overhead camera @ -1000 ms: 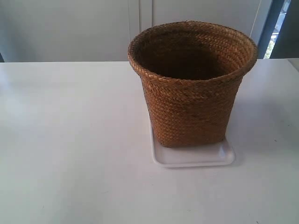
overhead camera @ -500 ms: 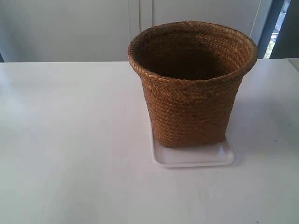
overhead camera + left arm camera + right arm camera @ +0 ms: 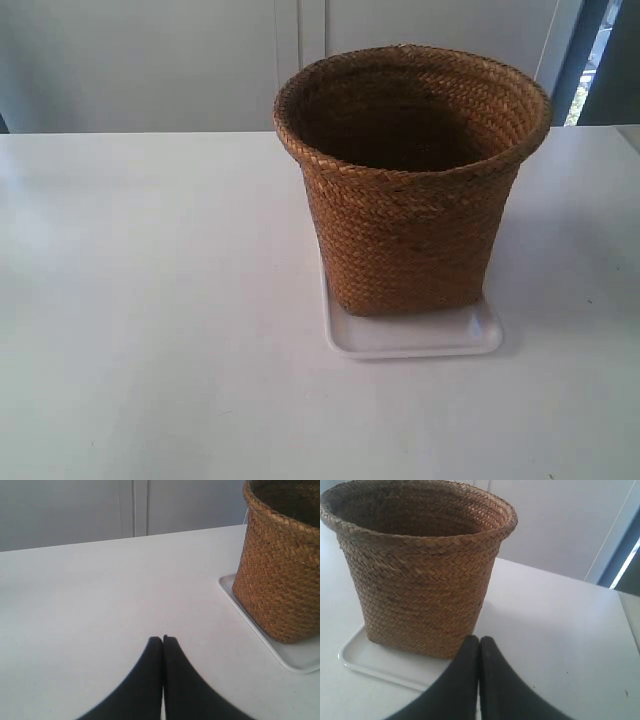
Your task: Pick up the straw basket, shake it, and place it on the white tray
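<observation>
The brown woven straw basket [image 3: 412, 180] stands upright on the white tray [image 3: 415, 335], right of the table's middle in the exterior view. No arm shows in that view. In the left wrist view the basket [image 3: 280, 565] sits on the tray [image 3: 295, 657], well off to one side of my left gripper [image 3: 163, 639], whose black fingers are pressed together with nothing between them. The right wrist view has the basket [image 3: 420, 570] and tray [image 3: 380, 662] close in front of my right gripper [image 3: 479, 639], which is shut and empty, apart from both.
A white table [image 3: 150, 300] carries the tray. A pale wall with a vertical panel seam [image 3: 300, 60] runs behind it, and a dark window frame [image 3: 590, 50] stands at the back right corner.
</observation>
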